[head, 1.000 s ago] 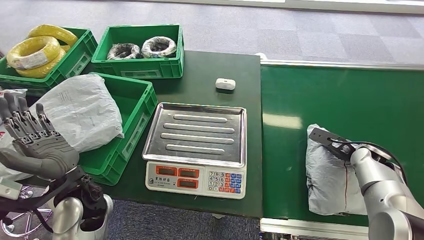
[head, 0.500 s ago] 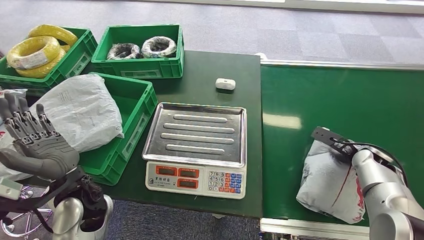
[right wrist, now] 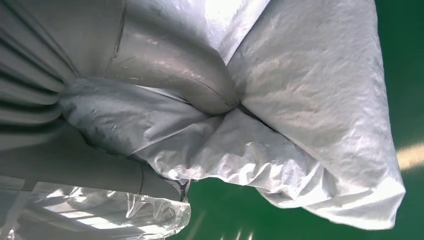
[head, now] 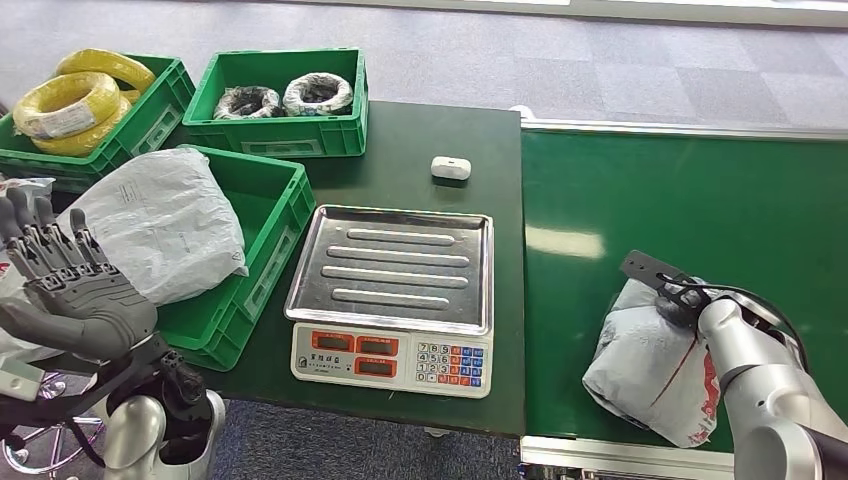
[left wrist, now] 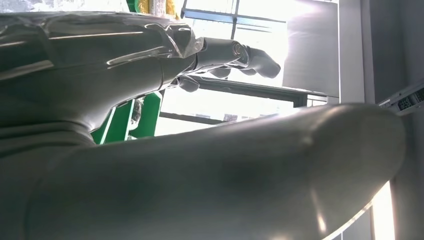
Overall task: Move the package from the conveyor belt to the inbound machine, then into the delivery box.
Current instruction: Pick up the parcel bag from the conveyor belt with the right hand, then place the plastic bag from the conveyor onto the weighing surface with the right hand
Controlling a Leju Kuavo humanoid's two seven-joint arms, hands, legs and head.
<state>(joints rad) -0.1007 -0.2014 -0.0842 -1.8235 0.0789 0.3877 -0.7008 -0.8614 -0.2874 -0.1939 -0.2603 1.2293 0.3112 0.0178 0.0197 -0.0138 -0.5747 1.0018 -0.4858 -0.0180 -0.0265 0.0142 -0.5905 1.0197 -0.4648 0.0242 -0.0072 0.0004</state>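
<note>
Fingers of the right hand [right wrist: 150,85] grip the grey package [head: 645,365]; left hand [head: 75,300] spread, holding nothing.

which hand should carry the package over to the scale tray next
Right. The right hand already grips the grey package on the conveyor belt, beside the scale. The left hand hovers open by the green bin.
</note>
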